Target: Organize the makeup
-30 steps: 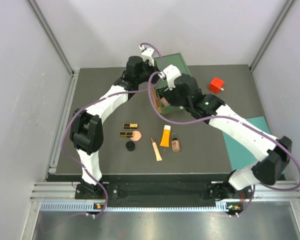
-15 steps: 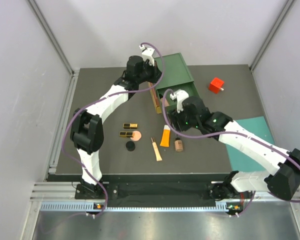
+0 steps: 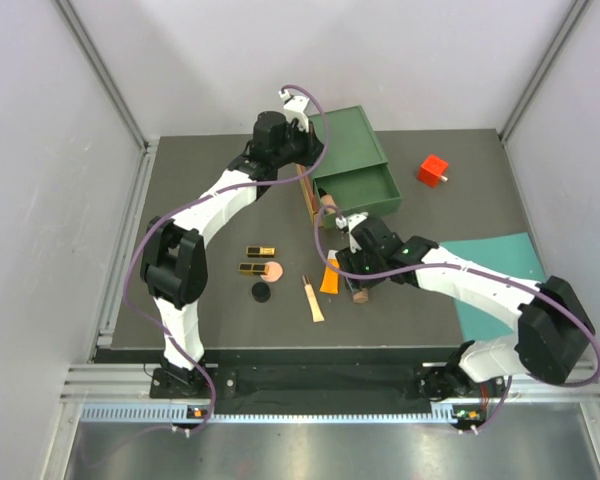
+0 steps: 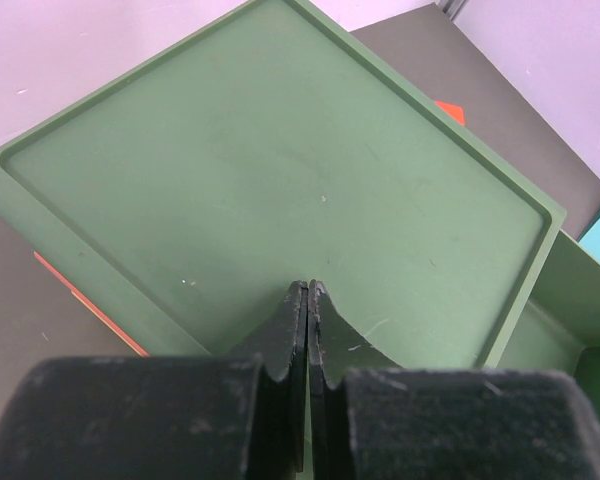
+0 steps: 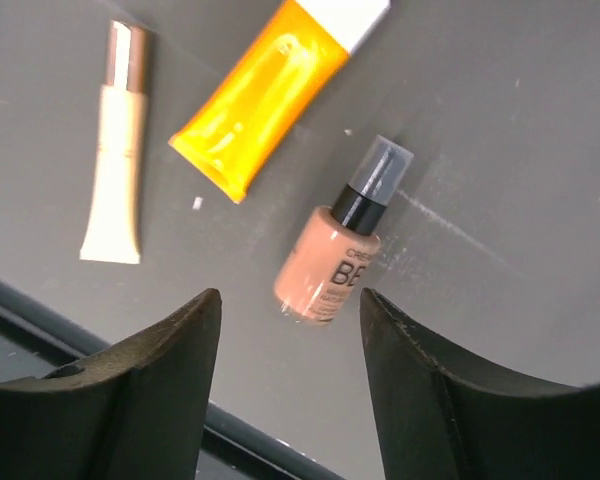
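Observation:
The makeup lies on the dark table: two gold-black cases (image 3: 256,259), a round peach compact (image 3: 273,270), a black disc (image 3: 261,292), a slim peach tube (image 3: 312,298) and a yellow-orange tube (image 3: 329,279). My right gripper (image 3: 360,285) is open and hangs just above a lying tan bottle (image 5: 335,265), which sits between its fingertips (image 5: 205,310). The right wrist view also shows the yellow-orange tube (image 5: 265,95) and the slim peach tube (image 5: 115,150). A second tan bottle (image 3: 327,207) lies at the drawer box's front left. My left gripper (image 4: 308,285) is shut and empty, hanging above the box's green top (image 4: 280,150).
The green drawer box (image 3: 348,140) stands at the back with one drawer (image 3: 365,190) pulled out. A red cube (image 3: 433,169) sits to its right. A teal mat (image 3: 490,275) lies at the right under my right arm.
My right gripper has left the drawer box and come toward the near edge, down over the tan bottle on the table. The left arm has not moved.

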You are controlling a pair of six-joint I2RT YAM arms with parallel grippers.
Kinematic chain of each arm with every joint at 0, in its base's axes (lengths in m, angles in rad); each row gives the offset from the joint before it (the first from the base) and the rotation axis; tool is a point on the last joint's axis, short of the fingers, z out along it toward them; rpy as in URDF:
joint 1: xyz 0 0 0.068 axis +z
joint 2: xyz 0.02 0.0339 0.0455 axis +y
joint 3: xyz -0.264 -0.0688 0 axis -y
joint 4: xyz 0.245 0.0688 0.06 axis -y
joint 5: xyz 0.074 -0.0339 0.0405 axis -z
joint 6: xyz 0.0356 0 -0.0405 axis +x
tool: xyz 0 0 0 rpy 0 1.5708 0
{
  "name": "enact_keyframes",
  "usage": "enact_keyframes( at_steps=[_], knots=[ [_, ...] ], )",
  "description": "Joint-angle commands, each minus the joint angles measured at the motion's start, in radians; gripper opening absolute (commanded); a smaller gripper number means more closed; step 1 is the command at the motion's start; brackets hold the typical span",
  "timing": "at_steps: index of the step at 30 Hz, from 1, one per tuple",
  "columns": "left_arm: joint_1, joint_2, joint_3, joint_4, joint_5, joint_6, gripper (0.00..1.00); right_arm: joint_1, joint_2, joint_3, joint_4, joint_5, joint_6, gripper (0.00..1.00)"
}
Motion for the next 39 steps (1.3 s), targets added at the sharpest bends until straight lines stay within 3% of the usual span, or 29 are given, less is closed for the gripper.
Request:
enact_keyframes(
  at_steps=[1, 11, 14, 17, 18, 20, 39],
  knots=[
    [0.003, 0.074, -0.031, -0.196, -0.014, 0.018, 0.00, 0.023, 0.061, -0.012, 0.031, 0.046, 0.031, 0.57],
    [0.002, 0.075, -0.037, -0.198, -0.006, 0.017, 0.00, 0.027, 0.170, -0.024, 0.095, 0.043, 0.038, 0.54],
    [0.002, 0.075, -0.035, -0.198, -0.003, 0.015, 0.00, 0.030, 0.201, -0.027, 0.109, 0.053, 0.035, 0.45],
    [0.002, 0.075, -0.035, -0.196, -0.003, 0.014, 0.00, 0.030, 0.213, -0.027, 0.115, 0.049, 0.023, 0.24],
    [0.002, 0.075, -0.035, -0.196, -0.003, 0.015, 0.00, 0.032, 0.213, -0.027, 0.117, 0.046, 0.018, 0.11],
    [0.002, 0.077, -0.035, -0.196, -0.002, 0.015, 0.00, 0.030, 0.210, -0.024, 0.114, 0.043, 0.009, 0.00],
    [0.003, 0.084, -0.029, -0.193, 0.003, 0.014, 0.00, 0.052, -0.015, 0.114, -0.009, 0.032, -0.109, 0.00]
  ],
)
